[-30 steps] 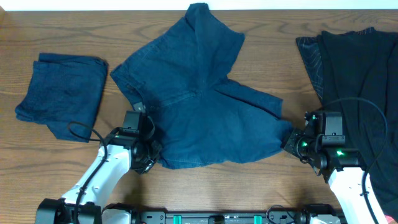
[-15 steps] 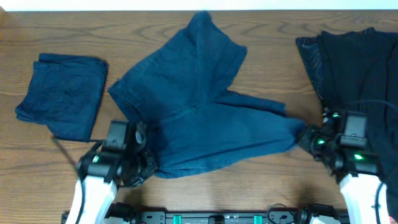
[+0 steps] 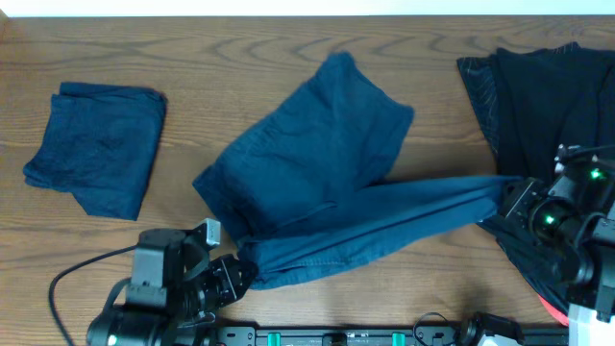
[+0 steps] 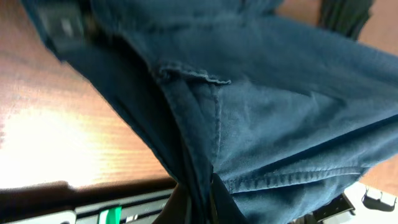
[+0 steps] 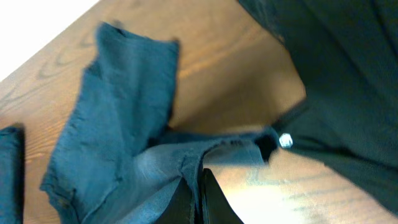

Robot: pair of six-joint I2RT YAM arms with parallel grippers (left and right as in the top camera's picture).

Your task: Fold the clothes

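Now | shorts (image 3: 317,178) mid-frame, taut between lower left and right edge | left gripper (image 3: 240,278), right gripper (image 3: 508,199) both pinching its corners | likely soft, limp, light; grip seamed hems, sags elsewhere

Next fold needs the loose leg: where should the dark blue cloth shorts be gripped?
Probably the far hem corner of the dark blue cloth shorts, from the far side: that leg lies flat and free, while the left gripper and right gripper pinch the stretched near edge.
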